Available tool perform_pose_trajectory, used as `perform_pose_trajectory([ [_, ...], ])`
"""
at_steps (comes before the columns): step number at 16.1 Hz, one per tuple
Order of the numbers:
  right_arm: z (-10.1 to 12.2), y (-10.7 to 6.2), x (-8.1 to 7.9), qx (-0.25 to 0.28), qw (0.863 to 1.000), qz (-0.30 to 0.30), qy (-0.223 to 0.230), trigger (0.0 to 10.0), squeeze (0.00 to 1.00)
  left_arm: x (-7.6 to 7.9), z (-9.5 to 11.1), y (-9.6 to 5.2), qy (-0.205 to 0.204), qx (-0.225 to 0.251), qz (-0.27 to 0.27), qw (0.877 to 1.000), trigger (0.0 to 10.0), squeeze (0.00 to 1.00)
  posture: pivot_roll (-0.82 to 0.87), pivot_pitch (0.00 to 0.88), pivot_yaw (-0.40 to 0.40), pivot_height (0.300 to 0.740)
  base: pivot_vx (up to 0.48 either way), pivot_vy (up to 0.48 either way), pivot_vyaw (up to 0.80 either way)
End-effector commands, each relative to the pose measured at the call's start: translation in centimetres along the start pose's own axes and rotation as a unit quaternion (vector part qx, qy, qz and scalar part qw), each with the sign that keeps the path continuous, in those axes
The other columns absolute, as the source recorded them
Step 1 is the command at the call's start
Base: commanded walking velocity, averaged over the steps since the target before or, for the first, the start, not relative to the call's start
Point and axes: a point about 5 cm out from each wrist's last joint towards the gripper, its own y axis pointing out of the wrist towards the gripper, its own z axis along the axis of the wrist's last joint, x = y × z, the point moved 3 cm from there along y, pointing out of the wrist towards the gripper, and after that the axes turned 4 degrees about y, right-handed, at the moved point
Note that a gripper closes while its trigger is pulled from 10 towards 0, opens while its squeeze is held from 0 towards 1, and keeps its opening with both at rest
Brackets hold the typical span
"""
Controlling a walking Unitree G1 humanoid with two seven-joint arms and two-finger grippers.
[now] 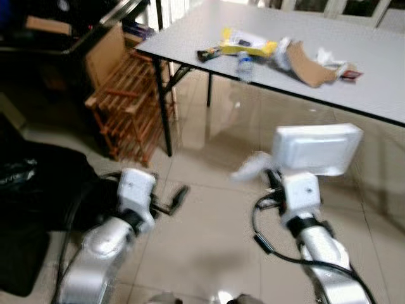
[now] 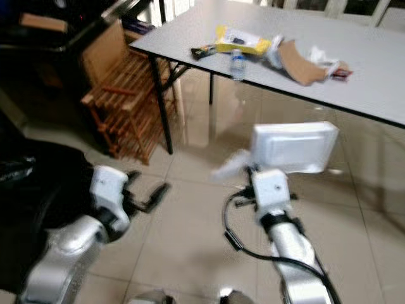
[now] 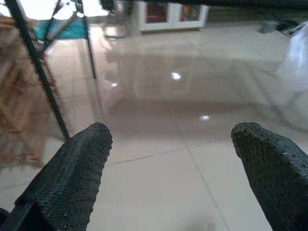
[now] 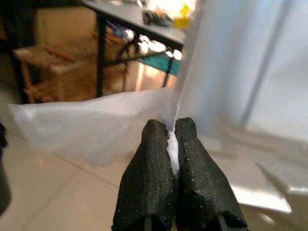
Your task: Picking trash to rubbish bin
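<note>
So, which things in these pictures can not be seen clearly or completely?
- Right gripper: shut on the white foam container; its fingertips are blurred in both eye views.
- Trash on the table: the wrappers and bottle are too small and blurred for labels.
- Dark bag: cut off by the left edge; contents hidden.
- Left gripper: open, empty.

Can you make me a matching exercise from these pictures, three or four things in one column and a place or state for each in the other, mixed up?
Things:
1. white foam container
2. left gripper
3. plastic bottle
4. wooden rack

Places or states:
A. standing on the grey table
B. open, holding nothing
C. on the floor beside the table leg
D. pinched by the right gripper

Pairs: 1-D, 2-B, 3-A, 4-C
</note>
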Motion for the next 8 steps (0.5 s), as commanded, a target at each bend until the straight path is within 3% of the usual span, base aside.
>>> perform_pose_trajectory([
  [1,0.5,0.08,-0.22,0.011,1.0,0.002,-0.001,0.0,0.0,-0.64,0.06,-0.25,0.009,-0.002,0.009,1.0,10.0,0.0,0.04,0.129,-0.02,0.74,0.0,0.48,0.0],
  [8,0.5,0.24,-0.35,0.013,1.0,0.005,-0.002,0.0,0.0,-0.53,-0.04,-0.1,0.011,-0.005,0.007,1.0,10.0,0.0,0.03,0.129,-0.018,0.74,0.0,0.48,0.0],
])
